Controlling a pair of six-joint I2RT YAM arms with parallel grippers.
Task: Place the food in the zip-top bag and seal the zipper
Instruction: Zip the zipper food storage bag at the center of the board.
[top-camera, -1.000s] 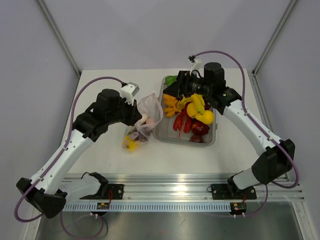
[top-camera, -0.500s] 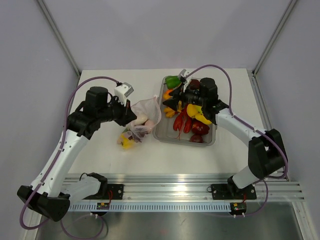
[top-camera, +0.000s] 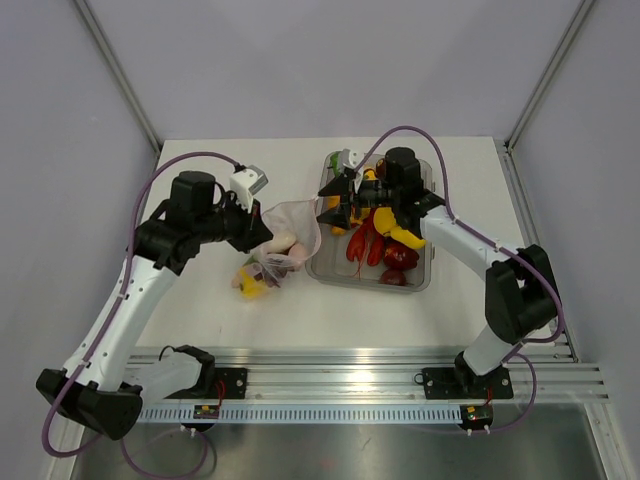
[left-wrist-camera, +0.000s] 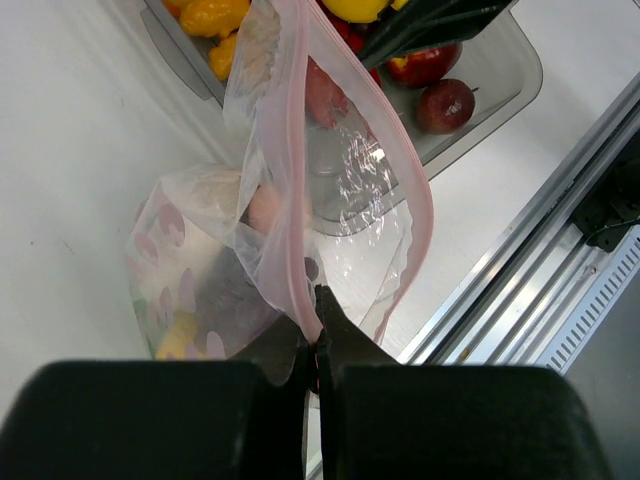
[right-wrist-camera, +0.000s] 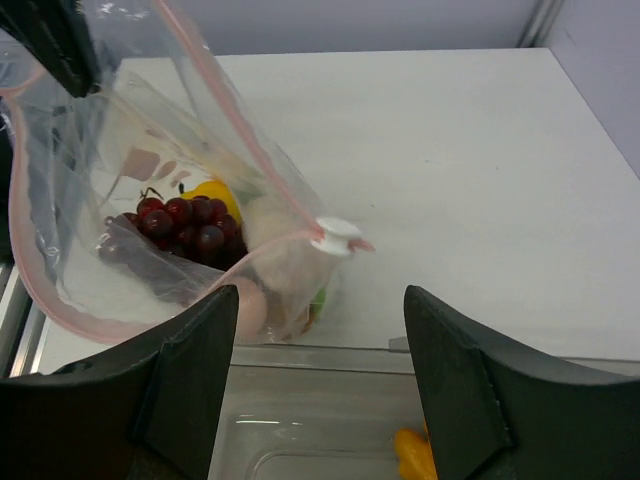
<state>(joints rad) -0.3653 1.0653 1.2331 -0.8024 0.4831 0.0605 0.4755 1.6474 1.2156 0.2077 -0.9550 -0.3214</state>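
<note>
**Listener:** Starting at the left, what is your left arm doing?

**Me:** It rises from the near edge, bends at the elbow, and its wrist points toward 3 o'clock. My left pincer is pinched tight on the zipper, the pink strip, holding one lip up. The zip-top bag sags beneath it onto the table, just beside the tray at the tray's 9 o'clock. Its mouth gapes toward 3 o'clock.

**Listener:** What is inside?

**Me:** Dark red grapes, a yellow piece and something pale pink. A small white tab sits on the strip.

**Listener:** And the right arm?

**Me:** It climbs the table's right side, then folds back toward 9 o'clock over the grey tray. My right pincer hangs at the tray's 10 o'clock corner, near the bag's mouth. Its fingers are spread wide with nothing between them. Much food, red and yellow, lies in the tray.

**Listener:** How do you do this step well?

**Me:** I judge that loading is unfinished and sealing not begun. The left grip should hold the lip high and taut so the mouth is wide. The right should close on the bag's rim by the white tab.
</note>
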